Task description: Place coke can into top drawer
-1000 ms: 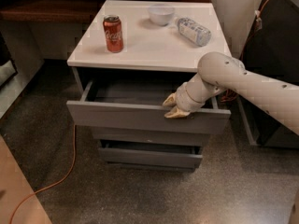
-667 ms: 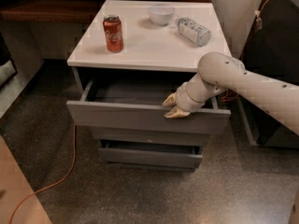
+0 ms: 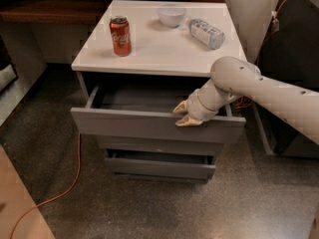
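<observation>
Camera view: pincer (image 3: 184, 114) seemingly on top drawer (image 3: 129, 126), coke can (image 3: 120, 36) apart.

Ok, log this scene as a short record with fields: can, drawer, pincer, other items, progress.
can: small red coke can, upright on white cabinet top, left side
drawer: grey top drawer, pulled open
pincer: pincer at the drawer's front edge, right of middle
other items: white bowl; clear plastic bottle lying on its side
progress: can not yet in drawer

At the top drawer (image 3: 129, 127) front, gripper (image 3: 181, 116); behind, on the cabinet (image 3: 164, 51), coke can (image 3: 120, 36).
</observation>
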Controlling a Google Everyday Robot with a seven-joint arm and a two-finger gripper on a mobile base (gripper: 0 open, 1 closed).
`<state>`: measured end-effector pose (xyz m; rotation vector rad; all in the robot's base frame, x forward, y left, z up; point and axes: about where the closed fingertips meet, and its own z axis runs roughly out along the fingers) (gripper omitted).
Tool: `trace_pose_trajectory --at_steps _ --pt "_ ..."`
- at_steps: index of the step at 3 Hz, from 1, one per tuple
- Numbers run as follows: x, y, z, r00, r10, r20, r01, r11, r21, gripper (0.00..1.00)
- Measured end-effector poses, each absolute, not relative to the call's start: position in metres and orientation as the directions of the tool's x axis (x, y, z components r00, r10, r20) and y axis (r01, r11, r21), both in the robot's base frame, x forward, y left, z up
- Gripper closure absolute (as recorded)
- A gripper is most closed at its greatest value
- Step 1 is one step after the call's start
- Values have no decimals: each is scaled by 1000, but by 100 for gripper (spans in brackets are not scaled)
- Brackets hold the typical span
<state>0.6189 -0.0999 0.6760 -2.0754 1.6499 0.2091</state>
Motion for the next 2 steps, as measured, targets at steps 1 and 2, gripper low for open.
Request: trace_pose_trajectory --at_steps 1,2 --pt "619 -100 677 262 -877 -403 -950 -160 -270 100" --pt "619 -100 677 263 -877 -403 -950 -160 -270 100"
